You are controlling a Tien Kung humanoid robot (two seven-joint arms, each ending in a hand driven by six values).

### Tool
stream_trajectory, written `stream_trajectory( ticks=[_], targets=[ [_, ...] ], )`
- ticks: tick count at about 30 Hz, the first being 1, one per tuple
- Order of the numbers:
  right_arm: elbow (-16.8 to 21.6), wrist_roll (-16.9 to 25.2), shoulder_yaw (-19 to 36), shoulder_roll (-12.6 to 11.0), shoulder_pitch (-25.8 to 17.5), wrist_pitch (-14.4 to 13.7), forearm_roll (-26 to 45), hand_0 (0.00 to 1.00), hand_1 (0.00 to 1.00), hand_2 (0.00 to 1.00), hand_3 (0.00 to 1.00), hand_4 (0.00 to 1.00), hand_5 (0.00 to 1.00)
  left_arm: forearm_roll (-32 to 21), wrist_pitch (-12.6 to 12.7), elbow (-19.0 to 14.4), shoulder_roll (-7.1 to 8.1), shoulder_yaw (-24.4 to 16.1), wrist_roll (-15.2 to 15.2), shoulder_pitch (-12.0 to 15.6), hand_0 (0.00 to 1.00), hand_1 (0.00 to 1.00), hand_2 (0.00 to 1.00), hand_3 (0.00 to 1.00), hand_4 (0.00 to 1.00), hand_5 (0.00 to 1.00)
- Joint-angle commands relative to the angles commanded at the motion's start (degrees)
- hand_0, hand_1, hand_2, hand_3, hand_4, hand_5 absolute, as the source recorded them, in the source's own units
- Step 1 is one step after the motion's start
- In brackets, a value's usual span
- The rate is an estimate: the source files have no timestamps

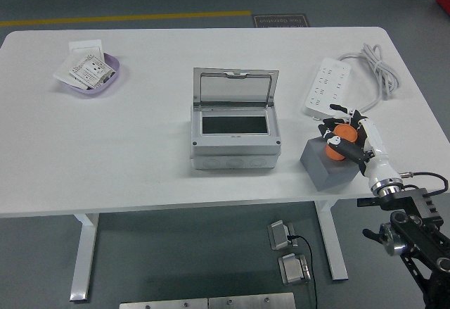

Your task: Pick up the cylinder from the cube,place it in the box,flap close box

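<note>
An orange cylinder (340,142) rests on top of a grey cube (327,165) at the table's front right. My right hand (347,134), white with black fingers, reaches in from the lower right and its fingers curl around the cylinder, which still touches the cube. The grey box (235,142) stands in the middle of the table with its clear flap lid (235,89) raised upright at the back. Its inside looks dark. The left arm is out of sight.
A white power strip (327,85) with a coiled cable (380,70) lies behind the cube at the right. A purple bowl (111,84) holding white packets sits at the far left. The table's near edge runs just in front of the cube.
</note>
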Motion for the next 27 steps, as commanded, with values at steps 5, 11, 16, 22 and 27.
stream_trajectory(
  ticks=[5,11,16,22,27],
  targets=[
    [-0.3,0.0,-0.2,0.1,0.0,-0.1,0.3,0.665,0.582,0.535,0.696,0.784,0.194,0.0,0.0,0.0,0.0,0.0,0.0,0.1,0.627,0.647,0.604,0.618,0.644,0.169],
    [-0.4,0.2,-0.6,0.1,-0.1,-0.4,1.3,0.661,0.576,0.531,0.696,0.779,0.196,0.1,0.0,-0.1,0.04,0.1,0.0,0.0,0.626,0.647,0.604,0.618,0.644,0.168],
    [0.0,0.2,-1.1,0.1,-0.1,-1.0,3.0,0.644,0.564,0.517,0.68,0.725,0.167,0.1,0.0,-0.1,0.09,0.1,0.0,0.0,0.627,0.646,0.603,0.617,0.644,0.169],
    [0.5,0.0,-1.3,0.1,-0.2,-1.5,4.3,0.687,0.54,0.489,0.606,0.44,0.11,0.1,0.0,-0.1,0.19,-0.2,0.0,0.0,0.626,0.647,0.604,0.619,0.645,0.166],
    [0.8,-0.2,-1.5,0.3,-0.2,-2.3,4.2,0.703,0.52,0.472,0.504,0.288,0.002,0.2,0.0,-0.1,0.27,-0.5,0.0,0.0,0.626,0.647,0.604,0.619,0.646,0.165]
  ],
)
